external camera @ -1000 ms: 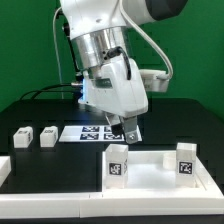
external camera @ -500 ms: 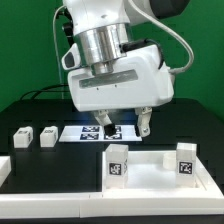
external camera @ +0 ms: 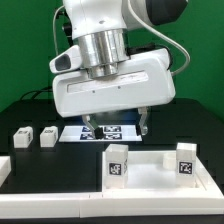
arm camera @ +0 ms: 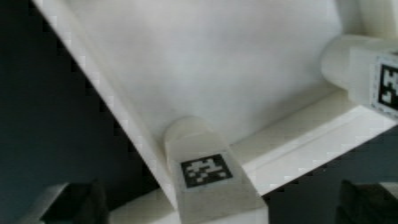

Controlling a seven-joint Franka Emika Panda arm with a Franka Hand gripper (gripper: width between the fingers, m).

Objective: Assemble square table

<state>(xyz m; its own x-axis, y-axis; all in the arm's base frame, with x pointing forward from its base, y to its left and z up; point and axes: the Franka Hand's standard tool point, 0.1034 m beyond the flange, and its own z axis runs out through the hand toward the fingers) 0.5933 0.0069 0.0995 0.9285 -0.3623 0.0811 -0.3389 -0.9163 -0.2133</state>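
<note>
Currently the hand (external camera: 116, 124) hovers open and empty over the slab (external camera: 150, 177), two legs (external camera: 117, 160) standing on it; next likely calls for fetching a loose leg (external camera: 47, 136) beside it.

wrist (external camera: 100, 45): rotated, now broadside | fingers (external camera: 146, 124): now side by side in exterior view

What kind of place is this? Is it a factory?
Probably a robot lab's test bench, not a factory: one white robot arm over a black table, a green backdrop, and a marker board of black-white tags.
</note>
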